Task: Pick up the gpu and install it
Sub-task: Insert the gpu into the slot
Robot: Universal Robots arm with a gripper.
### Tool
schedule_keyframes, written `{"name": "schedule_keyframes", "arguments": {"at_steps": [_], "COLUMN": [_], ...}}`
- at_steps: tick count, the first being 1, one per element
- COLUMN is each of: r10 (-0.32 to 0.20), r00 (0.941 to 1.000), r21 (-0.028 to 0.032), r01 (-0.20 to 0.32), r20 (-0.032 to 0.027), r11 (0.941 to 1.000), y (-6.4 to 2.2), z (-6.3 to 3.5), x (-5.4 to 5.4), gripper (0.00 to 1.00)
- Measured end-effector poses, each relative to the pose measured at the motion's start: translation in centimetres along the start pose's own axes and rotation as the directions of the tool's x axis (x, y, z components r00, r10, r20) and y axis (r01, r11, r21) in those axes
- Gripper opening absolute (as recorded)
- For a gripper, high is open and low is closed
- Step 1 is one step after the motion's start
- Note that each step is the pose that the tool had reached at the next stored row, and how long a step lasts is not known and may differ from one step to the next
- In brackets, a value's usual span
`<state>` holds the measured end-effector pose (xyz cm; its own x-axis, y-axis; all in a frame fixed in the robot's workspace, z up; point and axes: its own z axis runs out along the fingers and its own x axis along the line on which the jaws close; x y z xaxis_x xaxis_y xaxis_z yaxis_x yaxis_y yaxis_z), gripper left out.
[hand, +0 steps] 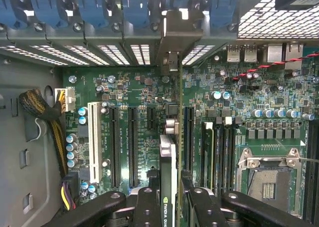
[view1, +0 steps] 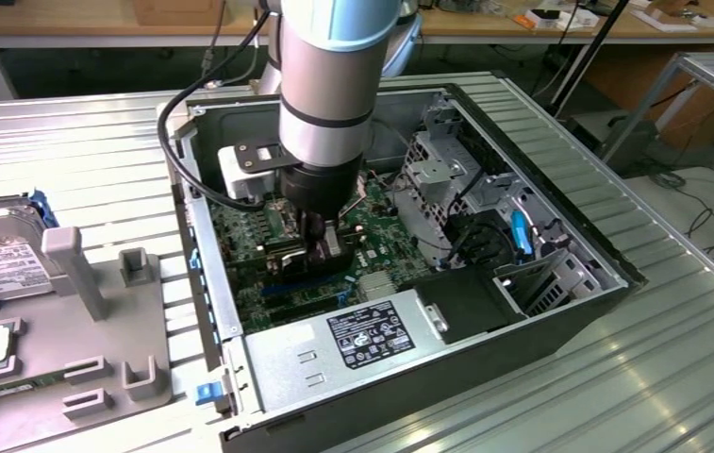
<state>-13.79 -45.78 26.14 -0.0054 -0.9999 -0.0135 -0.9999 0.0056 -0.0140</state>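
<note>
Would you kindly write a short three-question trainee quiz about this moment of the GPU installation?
1. True or false: the gripper is shut on the gpu.
2. Where is the gpu? A) on the grey holder outside the case, B) edge-on above the motherboard slots, C) on the power supply.
3. Fill in: the gpu's metal bracket points toward the case's ____ wall with the slot openings.

Key: 1 true; 2 B; 3 rear.

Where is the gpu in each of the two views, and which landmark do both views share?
Exterior view: the gpu stands on edge below the gripper, inside the open computer case, over the motherboard.
Wrist view: the gpu runs edge-on between the gripper jaws, its bracket toward the rear slots.
Shared landmark: the green motherboard.
</note>
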Motion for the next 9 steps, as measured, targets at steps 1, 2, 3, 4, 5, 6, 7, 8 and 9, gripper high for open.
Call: {"name": "schedule_keyframes", "arguments": {"at_steps": [1, 2, 3, 4, 5, 6, 7, 8, 9], "r10": [0.000, 0.000, 0.000, 0.000, 0.000, 0.000, 0.000, 0.000, 0.000], "r00": [1.0000, 1.0000, 1.0000, 1.0000, 1.0000, 1.0000, 1.0000, 1.0000, 1.0000], "r21": [-0.0001, -0.0001, 0.0000, -0.0001, -0.0002, -0.0002, -0.0001, -0.0001, -0.0002], "r01": [0.000, 0.000, 0.000, 0.000, 0.000, 0.000, 0.000, 0.000, 0.000], "r20": [-0.0001, 0.0000, 0.0001, 0.0000, -0.0003, -0.0003, -0.0001, -0.0001, -0.0002], "r11": [1.0000, 1.0000, 1.0000, 1.0000, 1.0000, 1.0000, 1.0000, 1.0000, 1.0000], "y": [0.00, 0.00, 0.00, 0.00, 0.00, 0.00, 0.00, 0.00, 0.01], "z": [0.04, 0.10, 0.15, 0.20, 0.25, 0.29, 0.33, 0.35, 0.37], "x": [0.00, 0.00, 0.00, 0.01, 0.01, 0.01, 0.01, 0.01, 0.01], "gripper": [0.27, 0.27, 0.27, 0.27, 0.27, 0.27, 0.27, 0.27, 0.27]}}
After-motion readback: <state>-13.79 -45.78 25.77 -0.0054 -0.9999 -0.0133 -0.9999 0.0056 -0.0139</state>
